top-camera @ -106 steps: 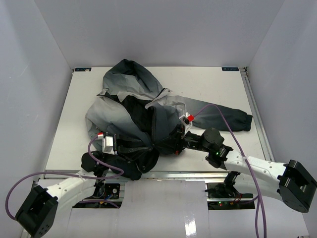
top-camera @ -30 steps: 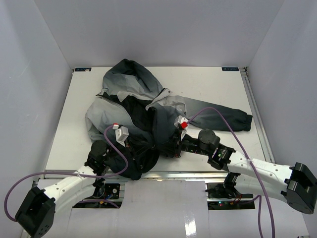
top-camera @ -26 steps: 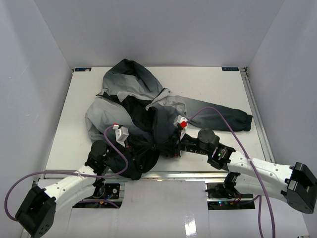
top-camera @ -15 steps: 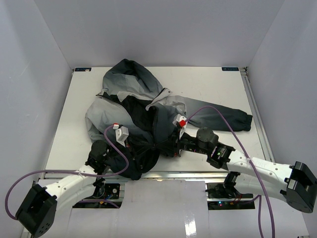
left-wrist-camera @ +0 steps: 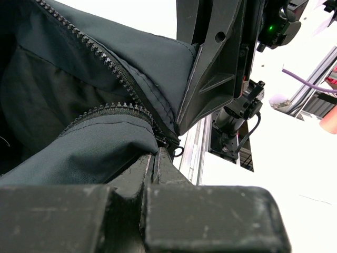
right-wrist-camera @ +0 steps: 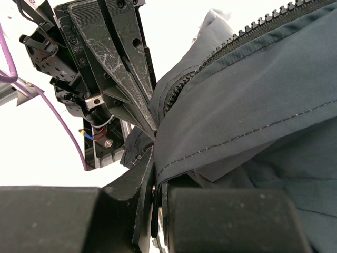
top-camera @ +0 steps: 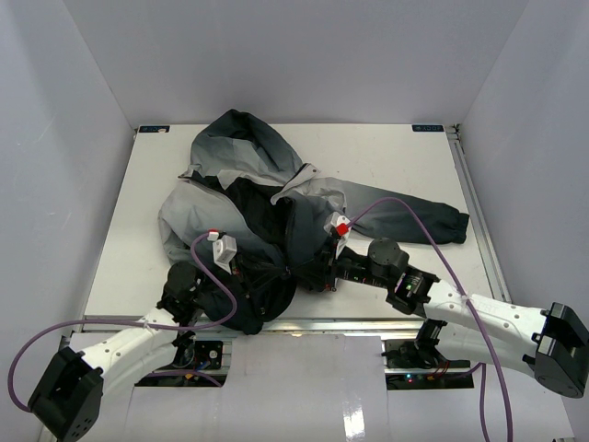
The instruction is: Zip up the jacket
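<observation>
The jacket (top-camera: 239, 198), light grey fading to charcoal, lies crumpled on the left and middle of the table with its front open. Both grippers meet at its near hem. In the left wrist view my left gripper (left-wrist-camera: 156, 154) is shut at the bottom end of the zipper, where two rows of zipper teeth (left-wrist-camera: 105, 58) converge. The other arm's fingers (left-wrist-camera: 210, 79) stand right beside it. In the right wrist view my right gripper (right-wrist-camera: 156, 176) is shut on the stitched edge of the jacket (right-wrist-camera: 253, 105). From above, the left gripper (top-camera: 281, 273) and right gripper (top-camera: 308, 274) nearly touch.
One sleeve (top-camera: 414, 219) stretches toward the right side of the white table (top-camera: 386, 157), and the other (top-camera: 239, 138) lies folded at the back. The table's metal front rail (top-camera: 350, 322) runs just below the grippers. Purple cables loop over both arms. Grey walls enclose three sides.
Since the earliest frame my left gripper has moved right and forward along the hem to meet the right gripper. Over the last second almost nothing has shifted.
</observation>
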